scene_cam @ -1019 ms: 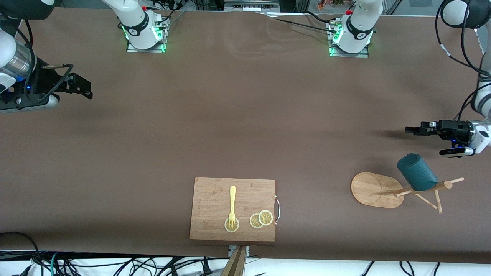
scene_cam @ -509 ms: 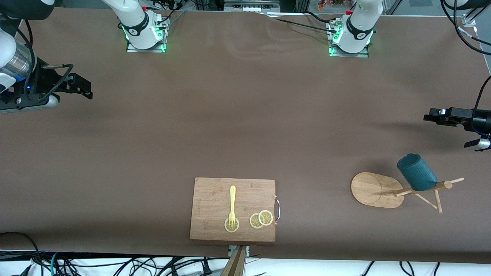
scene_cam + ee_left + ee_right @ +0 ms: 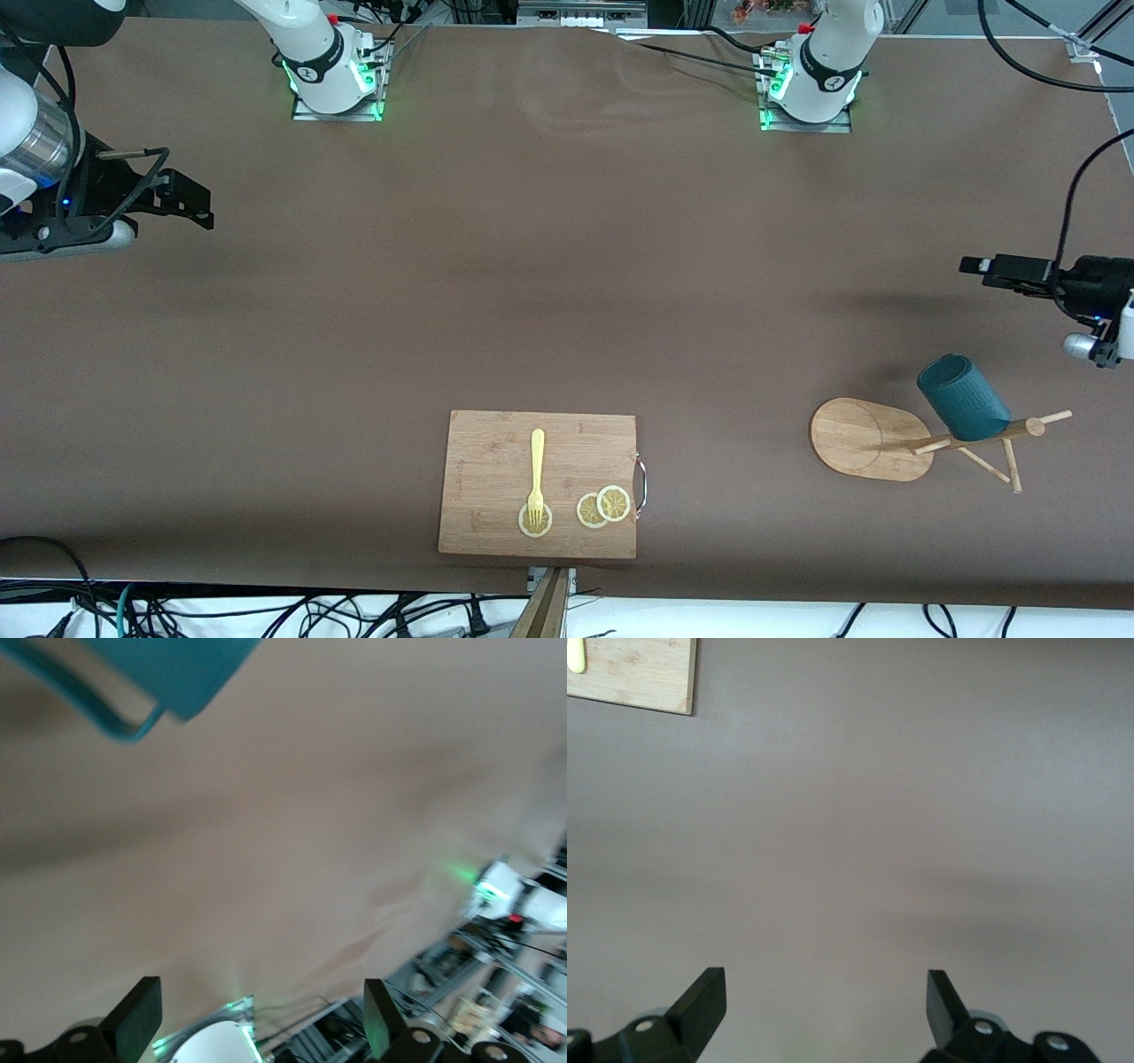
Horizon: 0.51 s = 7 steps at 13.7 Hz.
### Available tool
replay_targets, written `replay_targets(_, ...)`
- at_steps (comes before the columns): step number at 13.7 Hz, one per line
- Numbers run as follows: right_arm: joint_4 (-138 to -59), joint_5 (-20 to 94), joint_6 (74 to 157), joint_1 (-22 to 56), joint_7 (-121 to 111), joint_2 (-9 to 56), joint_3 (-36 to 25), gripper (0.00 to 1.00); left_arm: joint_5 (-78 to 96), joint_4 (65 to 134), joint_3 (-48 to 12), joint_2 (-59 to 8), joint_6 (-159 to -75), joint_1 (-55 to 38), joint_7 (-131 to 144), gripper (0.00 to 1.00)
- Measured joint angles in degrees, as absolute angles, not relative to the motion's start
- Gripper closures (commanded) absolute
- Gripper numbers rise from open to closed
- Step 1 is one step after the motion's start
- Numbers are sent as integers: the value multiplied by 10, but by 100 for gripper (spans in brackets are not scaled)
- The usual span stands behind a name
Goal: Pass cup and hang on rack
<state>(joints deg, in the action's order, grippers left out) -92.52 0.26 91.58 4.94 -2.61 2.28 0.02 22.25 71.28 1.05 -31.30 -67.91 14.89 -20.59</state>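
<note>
Front view: cup hung on rack, both arms clear.
Right gripper [image 3: 190, 202] waits, fingers spread and empty, over bare table [image 3: 532, 266] at its own end; one cutting board [image 3: 538, 483] carries one yellow fork [image 3: 536, 474] and three lemon slices [image 3: 603, 507]; one teal cup [image 3: 962, 398] hangs on a peg of the one bamboo rack [image 3: 873, 439], likely finished; left gripper [image 3: 988, 267] hovers spread above the table near it.

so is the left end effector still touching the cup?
Apart. The front view shows the left end effector open over bare table, a clear gap from the cup hanging on the rack.
</note>
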Motion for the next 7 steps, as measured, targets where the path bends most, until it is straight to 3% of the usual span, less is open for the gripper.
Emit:
replay_targets(4,-925,3,916,49,-26,23,0,0,107,674,11,-290,-734,54,-184,0)
replay_targets(7,-925,3,916,49,-26,23,0,0,91,644,14,-280,-744,42,-183,0)
